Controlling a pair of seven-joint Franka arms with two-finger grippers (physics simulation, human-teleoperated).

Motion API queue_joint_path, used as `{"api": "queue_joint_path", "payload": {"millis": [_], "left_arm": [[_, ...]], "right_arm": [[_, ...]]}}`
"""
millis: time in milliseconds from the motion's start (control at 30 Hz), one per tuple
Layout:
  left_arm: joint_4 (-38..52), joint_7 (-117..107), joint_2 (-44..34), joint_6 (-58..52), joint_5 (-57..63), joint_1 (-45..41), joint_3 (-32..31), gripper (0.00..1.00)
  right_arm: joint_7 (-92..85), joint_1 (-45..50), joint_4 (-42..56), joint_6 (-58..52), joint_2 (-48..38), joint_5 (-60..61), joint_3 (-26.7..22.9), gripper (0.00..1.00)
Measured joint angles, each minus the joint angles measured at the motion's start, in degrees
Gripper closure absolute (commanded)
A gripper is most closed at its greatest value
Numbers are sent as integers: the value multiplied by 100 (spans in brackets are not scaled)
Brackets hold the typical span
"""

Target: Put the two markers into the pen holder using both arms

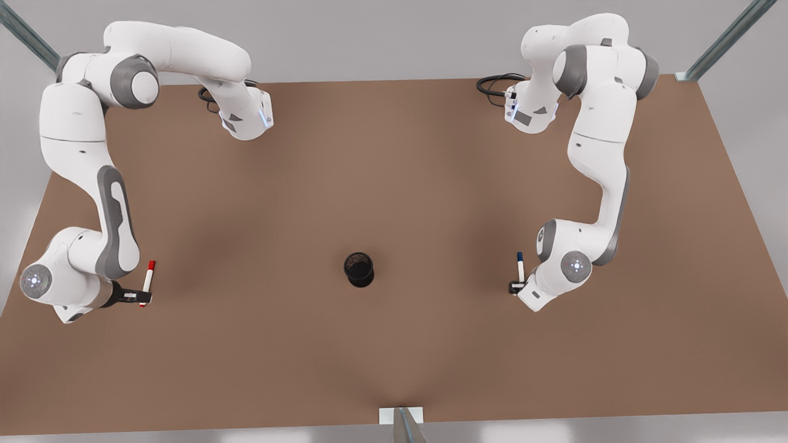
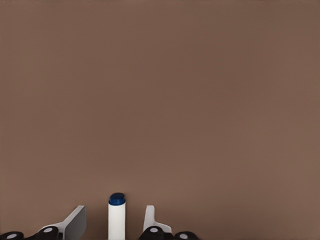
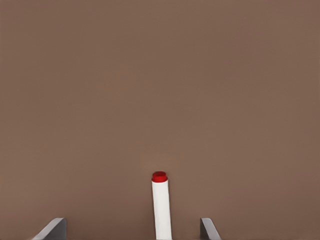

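The red-capped marker [image 1: 148, 278] lies on the brown table at the front view's left. My right gripper [image 1: 139, 298] is down over its lower end, open, with the white barrel [image 3: 161, 210] off-centre between the wide-spread fingers [image 3: 55, 227]. The blue-capped marker [image 1: 521, 266] lies at the front view's right. My left gripper [image 1: 516, 287] straddles its lower end, open, with a small gap between each finger [image 2: 75, 222] and the barrel [image 2: 116, 222]. The black mesh pen holder [image 1: 359, 269] stands upright in the middle of the table, between the two markers and apart from both.
The brown table [image 1: 394, 184] is bare between each marker and the holder. Both arm bases, with black cables [image 1: 492, 83], sit at the far edge. A metal post with a white bracket [image 1: 401, 416] stands at the near edge, in the middle.
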Motion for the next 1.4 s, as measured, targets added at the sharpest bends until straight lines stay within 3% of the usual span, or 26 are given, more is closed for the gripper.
{"api": "queue_joint_path", "payload": {"millis": [133,200,333,533,700,767,1000,1067,1267,1400], "left_arm": [[84,-9,104,22,2,-5,0,36],[112,-13,133,28,2,-6,0,42],[135,-22,143,36,-1,-7,-2,56],[139,-32,167,41,-6,-7,-3,57],[139,-43,173,43,-2,-7,-6,68],[144,-55,171,44,8,-10,-5,71],[581,-111,70,-269,53,-59,-5,74],[894,-125,35,-597,62,-93,-7,74],[1636,-218,-181,-1854,81,-326,-23,75],[2037,-418,-421,-2539,83,-866,-41,79]], "right_arm": [[-16,5,0,132,153,-28,-63,0],[-20,10,5,178,242,-61,-68,2],[-14,19,8,240,301,-242,-70,19],[-7,0,8,283,386,-310,-70,33],[-3,-1,8,298,427,-317,-70,43],[-3,-1,9,301,428,-315,-70,54],[-3,-8,9,306,458,-313,-70,64],[-17,-15,9,309,462,-293,-70,79],[-78,6,102,269,177,-238,33,79],[-106,12,114,94,-522,-231,496,79]]}}
